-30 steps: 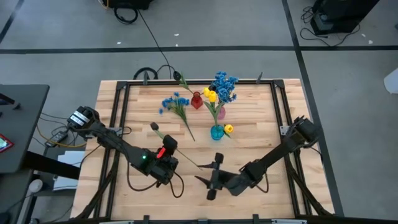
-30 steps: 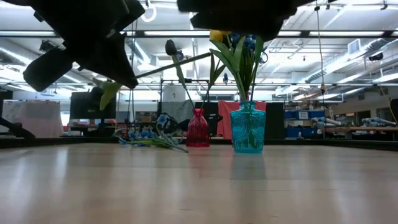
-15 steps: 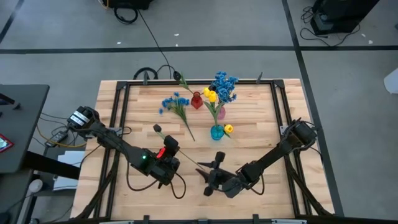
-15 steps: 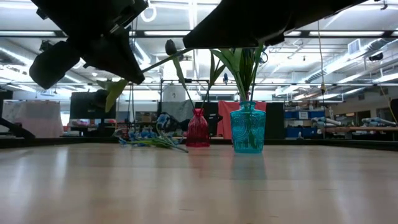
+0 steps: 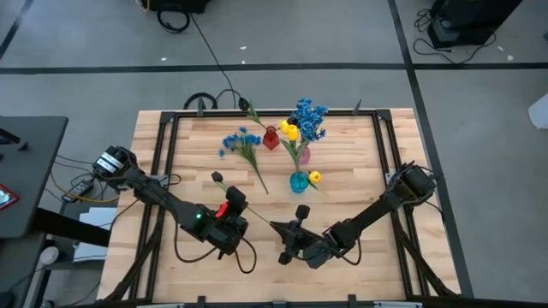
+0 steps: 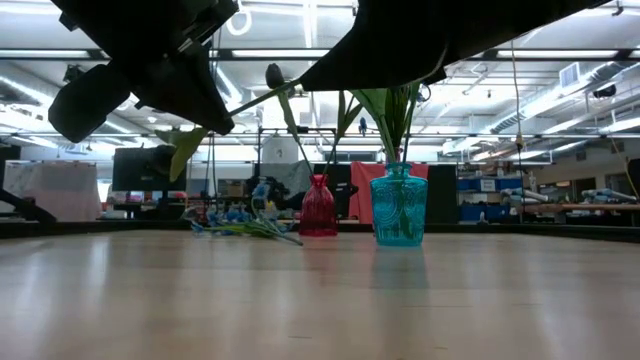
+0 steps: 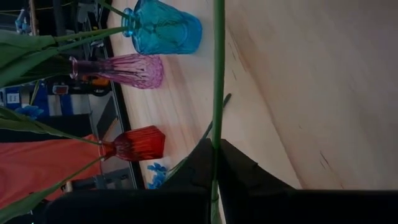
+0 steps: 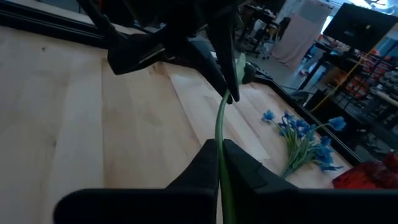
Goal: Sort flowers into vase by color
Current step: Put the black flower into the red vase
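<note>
Change since a second ago: your right gripper [image 5: 286, 242] has closed its fingers, which stood spread before; they now pinch the lower end of the dark flower's stem [image 8: 220, 134].
Left gripper [image 5: 229, 208]: fingers together, clamped on that same stem [image 7: 217, 93] higher up, so both grippers hold one flower at once.
Flower in hand: a long green stem with a dark bud [image 5: 217, 177] at its tip, lifted off the table, lying in front of the teal vase [image 5: 298, 181] and to its left in the overhead view.
Other flowers: yellow blooms [image 5: 289, 131] stand in the teal vase and a blue spray [image 5: 310, 118] in the vase behind it; another blue spray [image 5: 241, 142] lies flat on the table, left of the red vase [image 5: 271, 139].
Step in hand, as I judge it: a handover of the stem from left arm to right.
How to do it well: check that your right fingers grip firmly before the left ones let go; release the left gently so the stem does not swing; avoid pulling the two arms apart while both are clamped, since the thin stem could bend.
Arm pose: both arms reach inward from the table's sides, elbows out, wrists low, meeting in front of the teal vase.
</note>
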Robot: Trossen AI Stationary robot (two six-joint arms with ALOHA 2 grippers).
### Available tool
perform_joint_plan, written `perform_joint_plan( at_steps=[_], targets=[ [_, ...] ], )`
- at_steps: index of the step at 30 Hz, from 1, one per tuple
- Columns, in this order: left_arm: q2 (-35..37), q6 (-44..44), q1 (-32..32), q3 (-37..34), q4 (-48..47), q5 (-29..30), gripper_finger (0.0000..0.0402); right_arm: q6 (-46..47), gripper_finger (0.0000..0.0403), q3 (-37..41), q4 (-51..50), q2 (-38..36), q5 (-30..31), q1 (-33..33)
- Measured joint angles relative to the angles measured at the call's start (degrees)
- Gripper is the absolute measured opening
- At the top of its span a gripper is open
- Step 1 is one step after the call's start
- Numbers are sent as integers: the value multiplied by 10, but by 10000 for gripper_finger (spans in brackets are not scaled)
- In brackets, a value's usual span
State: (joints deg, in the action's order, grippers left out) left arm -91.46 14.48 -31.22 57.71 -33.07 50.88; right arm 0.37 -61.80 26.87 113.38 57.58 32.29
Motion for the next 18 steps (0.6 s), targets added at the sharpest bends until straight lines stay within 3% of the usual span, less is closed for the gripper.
perform_joint_plan(
  at_steps=[2,14,18],
  targets=[
    [0,0,0,0,-1,0,17,-1,13,0,0,0,0,-2],
    [0,-9,0,0,-3,0,18,17,10,0,4,0,-7,-8],
    [0,-18,0,0,6,-27,43,27,10,1,4,0,-7,-9]
  ],
)
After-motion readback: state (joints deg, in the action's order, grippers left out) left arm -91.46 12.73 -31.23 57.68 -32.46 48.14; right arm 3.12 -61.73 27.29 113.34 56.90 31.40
